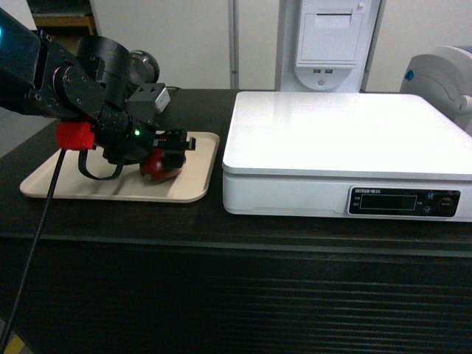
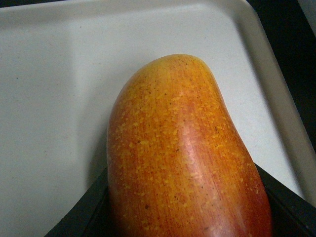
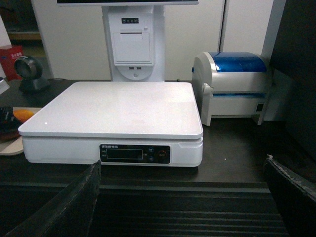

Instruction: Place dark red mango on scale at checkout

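The dark red mango point(image 1: 158, 168) lies on the beige tray point(image 1: 74, 188) at the left of the dark checkout counter point(image 1: 221, 243). My left gripper point(image 1: 175, 151) is down over it and shut on it. In the left wrist view the mango point(image 2: 182, 158) looks orange-red and fills the space between the black fingers point(image 2: 81, 217), which press against both its sides. The white scale point(image 1: 346, 140) stands to the right of the tray with nothing on its platform. My right gripper point(image 3: 182, 207) is open and holds nothing, in front of the slatted counter face below the scale point(image 3: 118, 108).
A white terminal stand with a receipt slot point(image 1: 328, 44) rises behind the scale. A white printer with a blue lid point(image 3: 237, 84) sits to the scale's right. A dark round scanner point(image 3: 27, 71) stands behind the tray. A black cable hangs from my left arm in front of the counter's left side.
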